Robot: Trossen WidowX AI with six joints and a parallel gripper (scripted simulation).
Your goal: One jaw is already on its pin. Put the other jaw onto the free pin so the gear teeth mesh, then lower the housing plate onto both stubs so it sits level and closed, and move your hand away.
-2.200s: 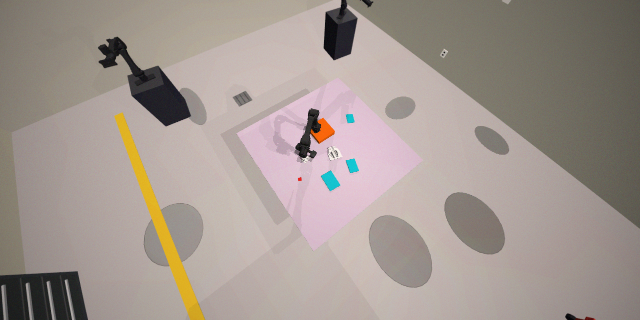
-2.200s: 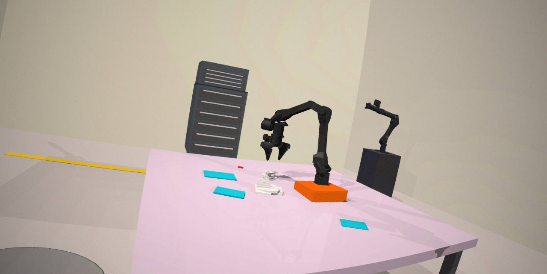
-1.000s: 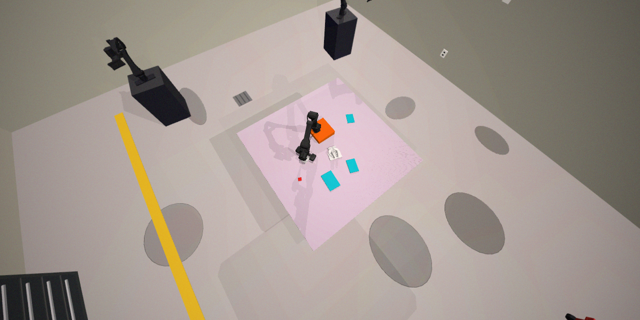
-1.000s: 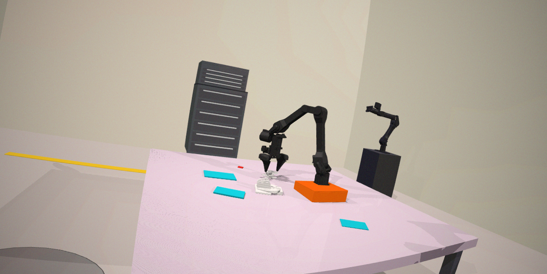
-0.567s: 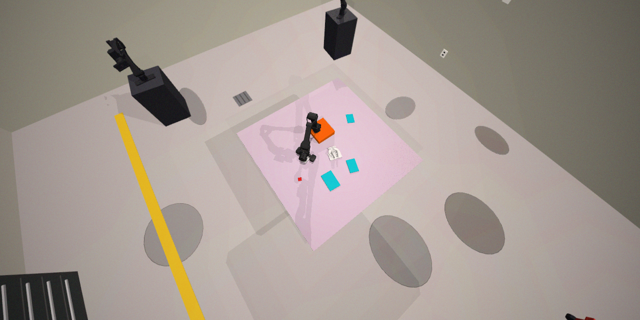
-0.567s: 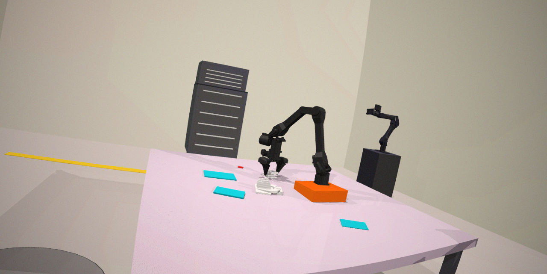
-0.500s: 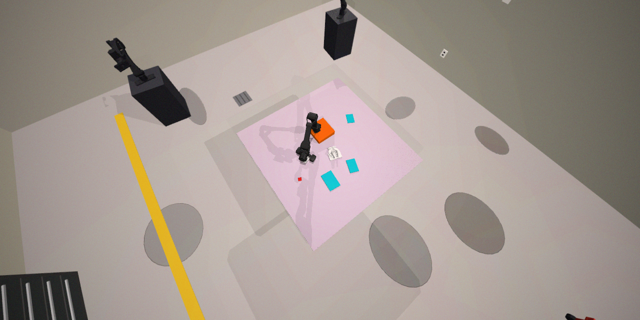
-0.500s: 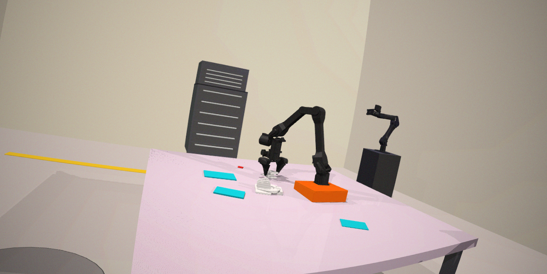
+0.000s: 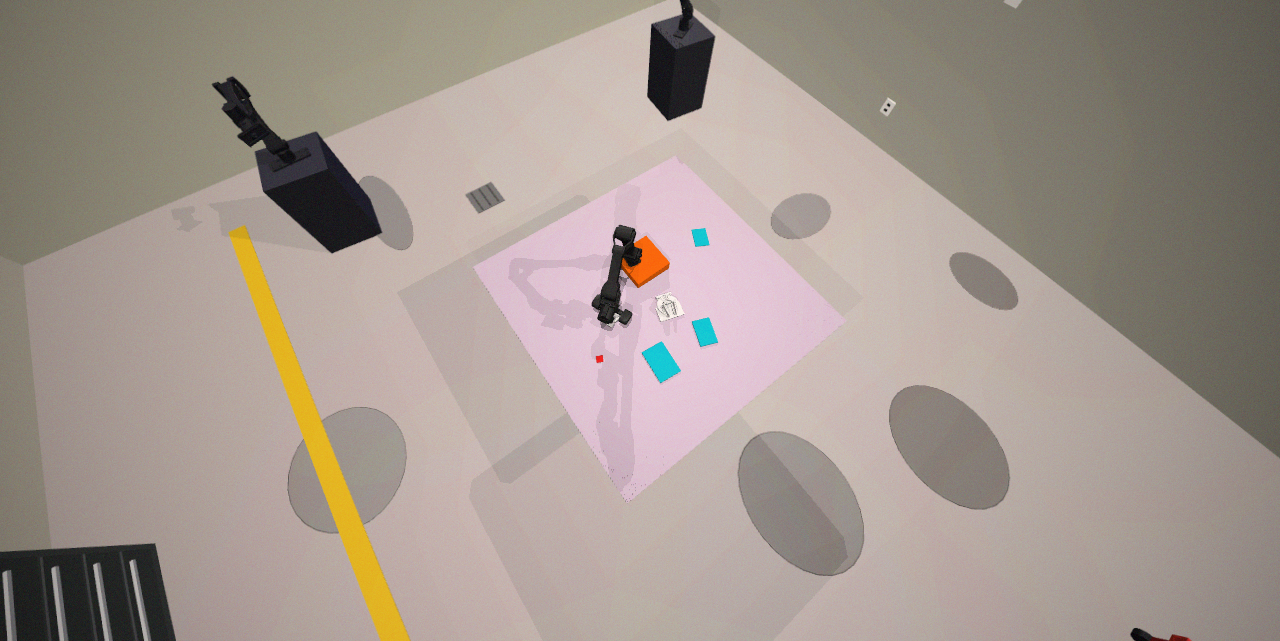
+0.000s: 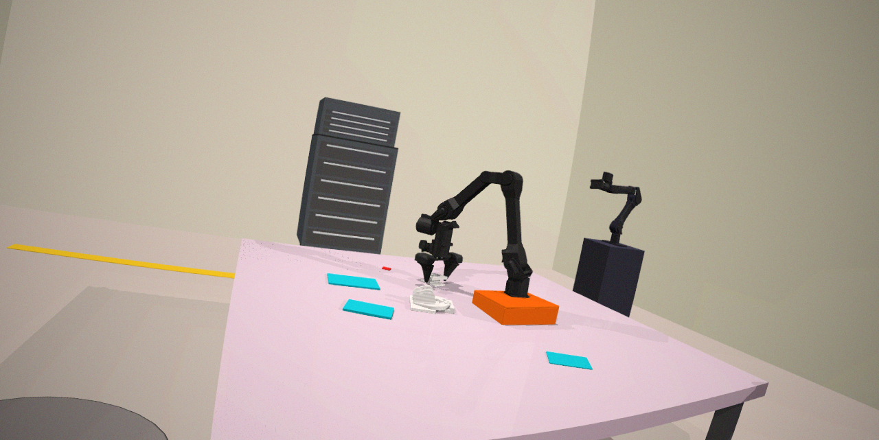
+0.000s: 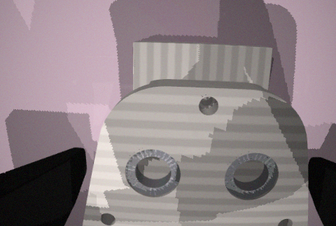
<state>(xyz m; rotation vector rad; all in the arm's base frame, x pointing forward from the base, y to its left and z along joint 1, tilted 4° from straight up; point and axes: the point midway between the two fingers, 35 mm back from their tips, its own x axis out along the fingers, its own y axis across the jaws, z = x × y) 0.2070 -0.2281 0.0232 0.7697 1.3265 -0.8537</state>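
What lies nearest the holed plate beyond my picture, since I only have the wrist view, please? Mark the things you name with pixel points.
Observer: A white assembly (image 9: pixel 660 314) (image 10: pixel 422 296) lies beside the plate (image 10: pixel 437 281) (image 11: pixel 196 133), separate from it, and nearer the exterior camera.
Operator: Thank you. How does the tool (image 9: pixel 612 315) (image 10: pixel 437 280) (image 11: pixel 198 166) hang from the arm?
Observer: It points steeply down towards the table (image 9: pixel 742 315) (image 10: pixel 380 369) (image 11: pixel 52 61).
Operator: And what does the arm stand on, please?
Observer: Its foot is on an orange block (image 9: pixel 648 272) (image 10: pixel 529 314).
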